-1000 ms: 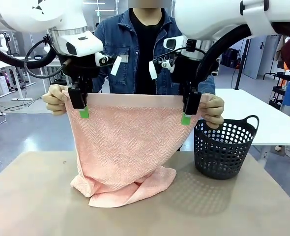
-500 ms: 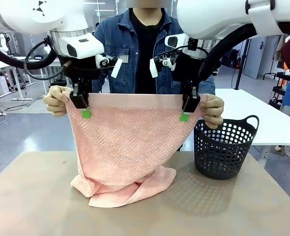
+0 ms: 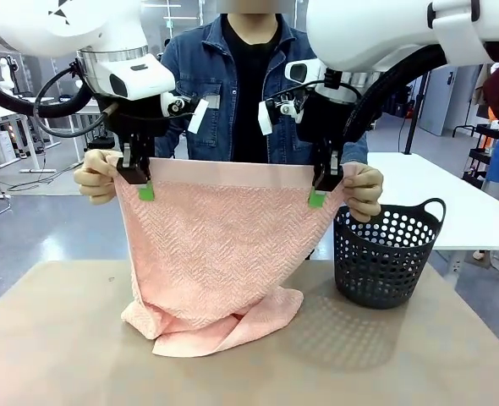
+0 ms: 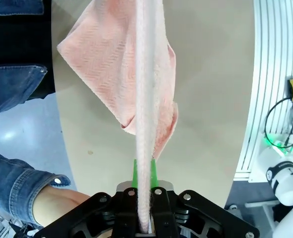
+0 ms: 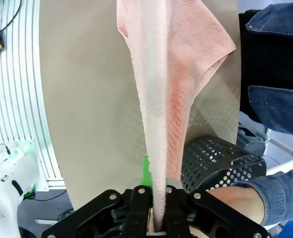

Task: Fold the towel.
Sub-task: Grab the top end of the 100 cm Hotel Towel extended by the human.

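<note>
Both arms have stayed level, holding the top hem: left gripper and right gripper each clamp an upper corner of the towel, just inboard of the person's hands pinching the same edge. Towel hangs as a sheet, lower end heaped on the table near the basket. Soft, light, limp terry, likely to sag rather than hold a crease; best taken at corners along the smooth hem band.

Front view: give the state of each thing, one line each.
Towel: hung by its top edge, lower end bunched on table.
Left end effector: shut on towel.
Right end effector: shut on towel.
Hands: gripping towel's top corners.
Basket: upright on table.
</note>
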You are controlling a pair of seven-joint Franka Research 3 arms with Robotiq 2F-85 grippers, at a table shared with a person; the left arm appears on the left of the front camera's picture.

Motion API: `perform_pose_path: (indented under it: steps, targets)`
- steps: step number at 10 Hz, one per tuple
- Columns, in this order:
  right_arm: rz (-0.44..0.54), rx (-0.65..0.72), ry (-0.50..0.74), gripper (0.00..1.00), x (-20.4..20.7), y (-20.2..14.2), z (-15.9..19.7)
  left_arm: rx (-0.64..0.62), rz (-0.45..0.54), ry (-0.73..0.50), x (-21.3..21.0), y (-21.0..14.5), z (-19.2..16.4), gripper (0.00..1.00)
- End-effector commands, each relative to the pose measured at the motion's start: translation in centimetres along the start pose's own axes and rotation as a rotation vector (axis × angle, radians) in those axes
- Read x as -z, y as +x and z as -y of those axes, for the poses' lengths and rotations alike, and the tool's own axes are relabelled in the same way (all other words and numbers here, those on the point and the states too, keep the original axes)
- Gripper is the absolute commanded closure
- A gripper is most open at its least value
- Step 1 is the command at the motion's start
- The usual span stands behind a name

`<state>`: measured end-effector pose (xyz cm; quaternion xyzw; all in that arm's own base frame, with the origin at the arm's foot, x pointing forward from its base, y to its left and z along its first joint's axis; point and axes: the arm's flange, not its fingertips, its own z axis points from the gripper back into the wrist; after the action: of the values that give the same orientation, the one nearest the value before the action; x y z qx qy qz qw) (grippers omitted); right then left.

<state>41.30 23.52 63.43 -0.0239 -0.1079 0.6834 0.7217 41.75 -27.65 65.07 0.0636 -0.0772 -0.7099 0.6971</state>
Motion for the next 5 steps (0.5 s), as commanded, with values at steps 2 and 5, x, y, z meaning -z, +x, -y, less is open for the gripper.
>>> perform_pose_path:
  steps: [2, 5]
  targets:
    - [0.000, 0.000, 0.000, 1.00, 0.0, 0.0, 0.0, 0.000, 0.000, 0.000, 0.0, 0.0, 0.0, 1.00]
    - [0.000, 0.000, 0.000, 1.00, 0.0, 0.0, 0.0, 0.000, 0.000, 0.000, 0.0, 0.0, 0.0, 1.00]
